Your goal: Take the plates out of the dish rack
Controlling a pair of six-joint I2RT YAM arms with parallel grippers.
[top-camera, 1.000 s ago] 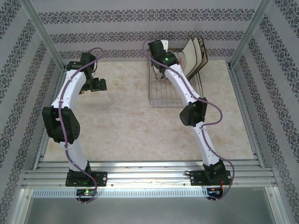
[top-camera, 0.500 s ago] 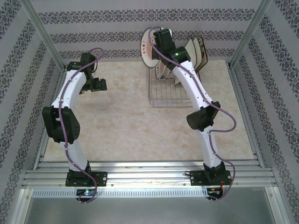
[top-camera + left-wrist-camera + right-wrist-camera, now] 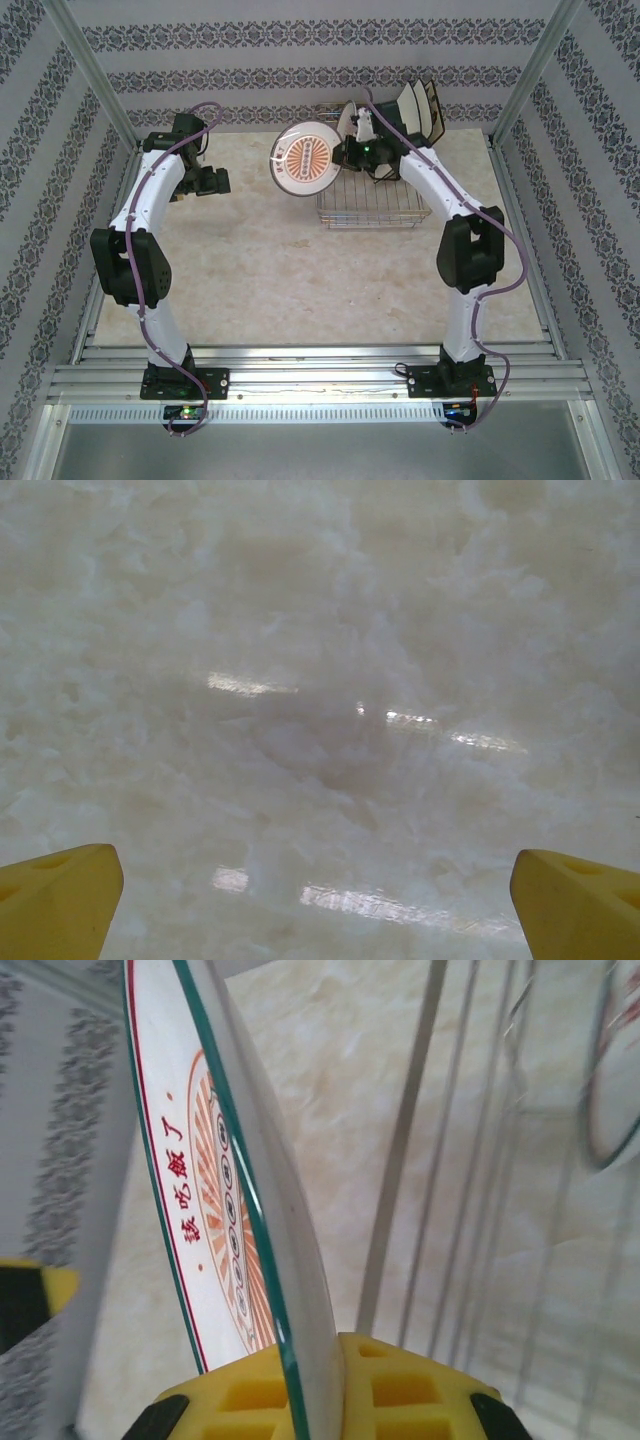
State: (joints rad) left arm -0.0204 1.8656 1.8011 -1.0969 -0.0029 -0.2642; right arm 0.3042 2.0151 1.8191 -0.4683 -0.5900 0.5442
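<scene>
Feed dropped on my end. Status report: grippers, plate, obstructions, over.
Left gripper open over table. Right gripper shut on round plate, held clear of dish rack, to its left. Square plates racked. Nothing seen in the way.

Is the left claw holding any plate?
No, the left claw stands open above the tabletop, with nothing between its yellow fingers.

Right gripper (image 3: 341,158) swung a plate (image 3: 306,162) (orange-patterned) leftward from rack (image 3: 370,211)
</scene>
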